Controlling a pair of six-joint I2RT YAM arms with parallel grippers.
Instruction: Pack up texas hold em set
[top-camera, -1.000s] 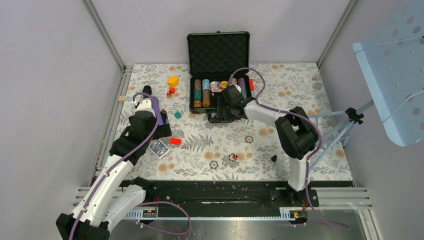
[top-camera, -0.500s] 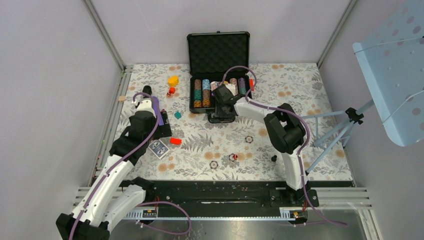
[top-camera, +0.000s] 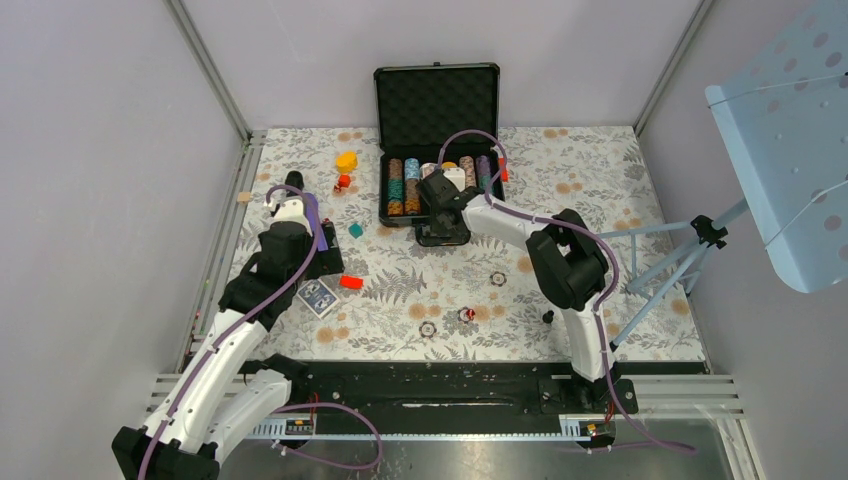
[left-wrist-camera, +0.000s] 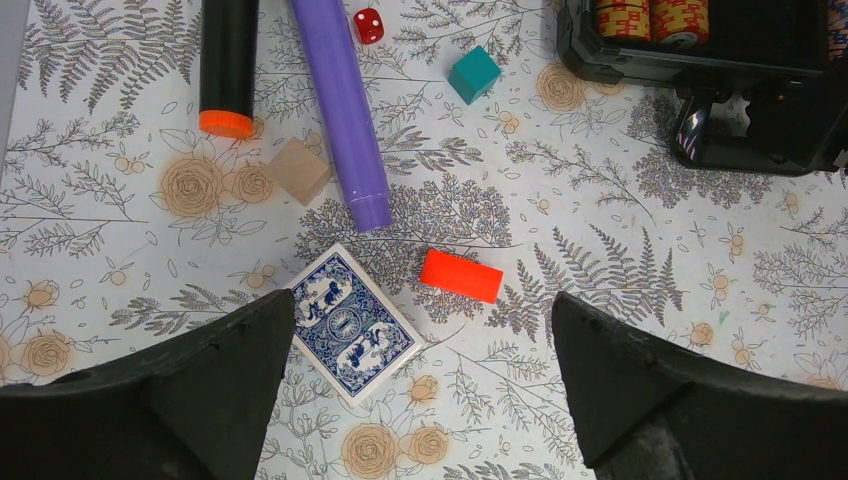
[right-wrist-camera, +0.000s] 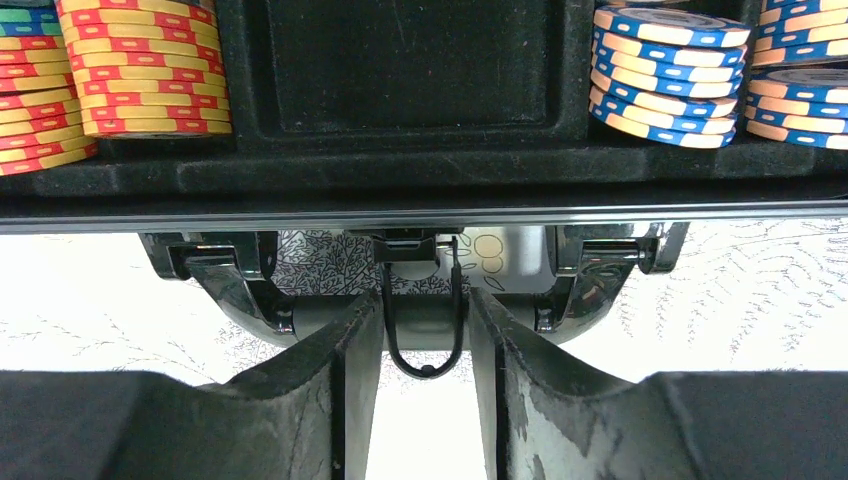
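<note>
Case (top-camera: 385, 205) sits open at the far middle of the table (top-camera: 600, 190), lid (top-camera: 437, 100) stood up, so you're nowhere near packed. Chips (top-camera: 404, 185) fill rows on both sides inside. But the right wrist cam shows the centre slot (right-wrist-camera: 405, 60) bare, prob where the deck goes. Deck (left-wrist-camera: 352, 323) is out on the table, well apart from the case. It lies right under your left gripper (left-wrist-camera: 420, 310), whose fingers are spread wide w/ nothing in them, and a red block (left-wrist-camera: 460, 276) sits just beside it. Three loose chips (top-camera: 497, 278) lie nearer the arm bases, apart from each other. Right gripper (top-camera: 441, 212) hangs at the case's near edge, fingers drawn nearly together w/ a slim gap. Can't tell if they nip anything. Left to do, I'd say: deck in, strays in, lid down & shut.
</note>
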